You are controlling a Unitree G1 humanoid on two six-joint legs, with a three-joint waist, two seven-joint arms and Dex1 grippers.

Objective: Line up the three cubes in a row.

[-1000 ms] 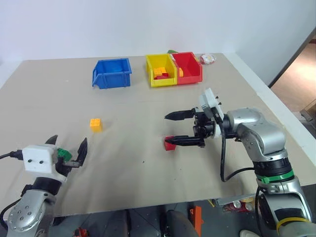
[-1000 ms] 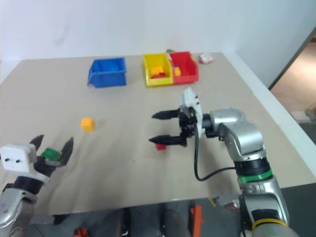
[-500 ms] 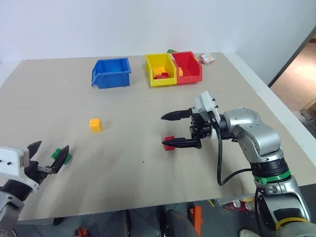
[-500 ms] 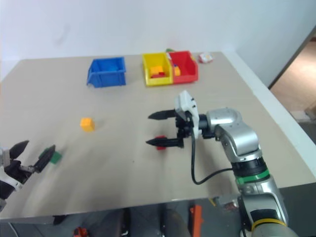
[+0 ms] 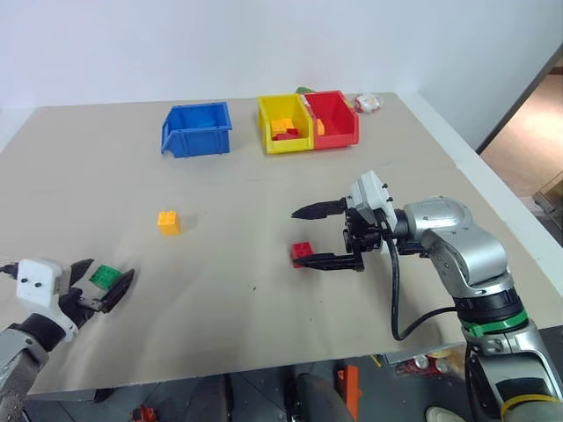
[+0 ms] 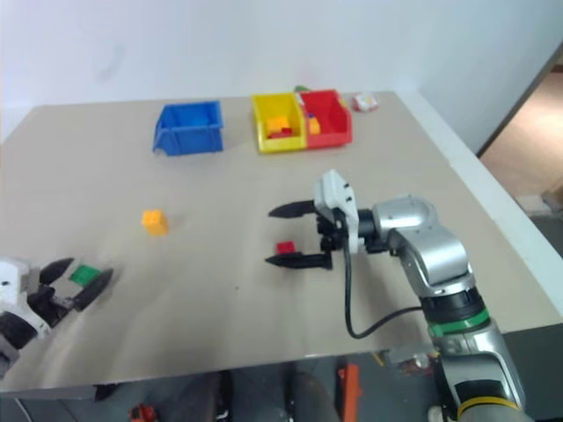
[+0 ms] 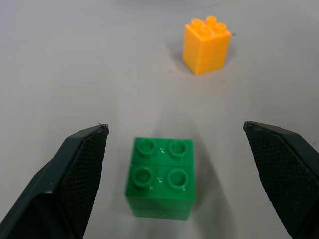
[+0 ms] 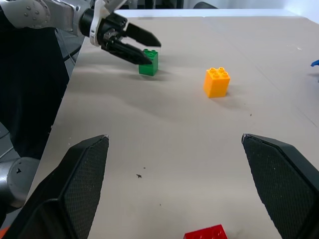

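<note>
Three small studded cubes sit apart on a beige table [image 5: 264, 176]. The green cube [image 5: 105, 276] rests near the table's front left edge, between the spread fingers of the left gripper [image 5: 98, 282], which stand wide open and grip nothing. The yellow-orange cube [image 5: 168, 221] sits farther back. The red cube [image 5: 302, 251] lies mid-table, between the wide-open fingers of the right gripper [image 5: 308, 236] (also empty). Blue bin [image 5: 197, 129], yellow bin [image 5: 283, 124] and red bin [image 5: 332, 119] line the far side.

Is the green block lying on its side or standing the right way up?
Right way up. The green block sits flat on the table with its four round studs facing up.
</note>
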